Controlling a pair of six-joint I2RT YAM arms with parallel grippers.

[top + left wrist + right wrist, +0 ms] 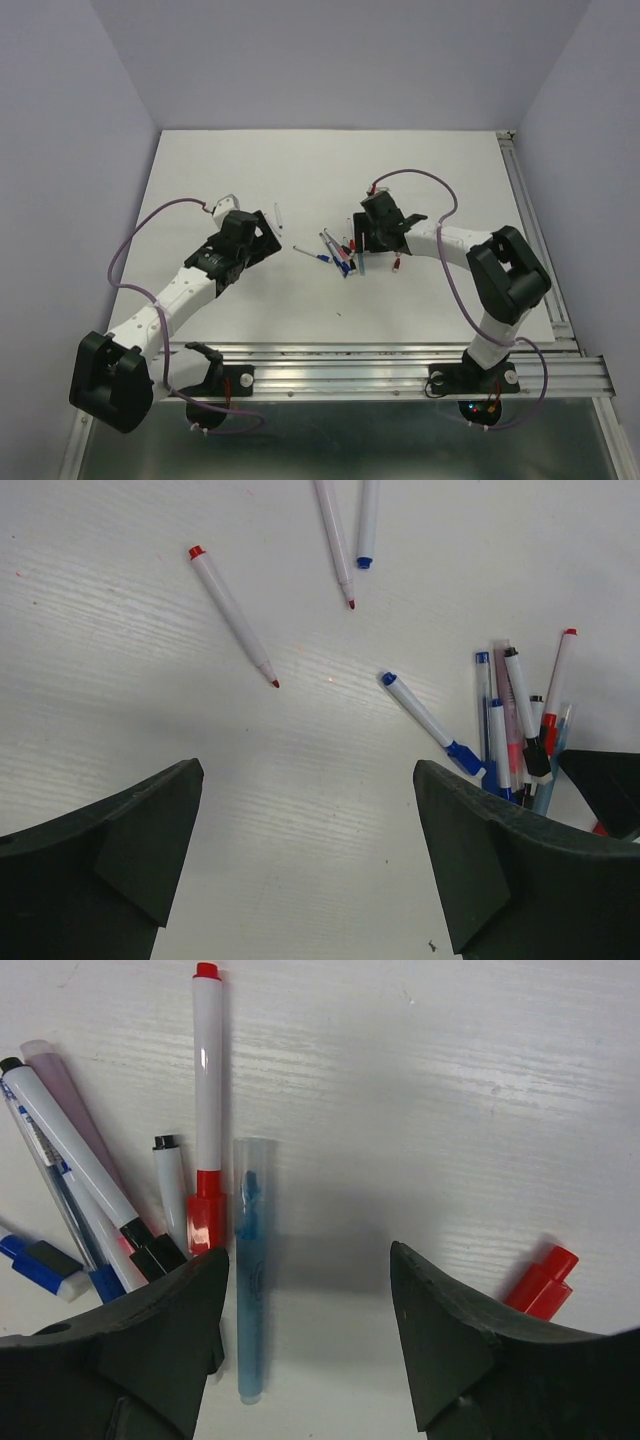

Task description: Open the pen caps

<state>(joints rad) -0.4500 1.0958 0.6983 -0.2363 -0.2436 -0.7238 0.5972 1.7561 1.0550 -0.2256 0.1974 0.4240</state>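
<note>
Plainly, the left end effector [307, 800] gapes empty over bare worktop [120, 680]; the right end effector [308, 1270], also apart and empty, hangs just beside the pens [207, 1090]. They lie crossed and touching (caps [205, 1222] on several), so closing could pinch two barrels or scatter the heap.

No legible text, brand, number or sign is available in any view.

Right wrist view, 9 o'clock: the clear-barrelled pen [38, 1145] carries small blue marks along its barrel. The characters are too small to read.

Right wrist view, 6 o'clock: the blue-tinted pen [250, 1290] shows a faint marking on its lower barrel. It is illegible.

Top view: the pens near the centre of the bench [420, 170] are too small for any print to be resolved.
</note>
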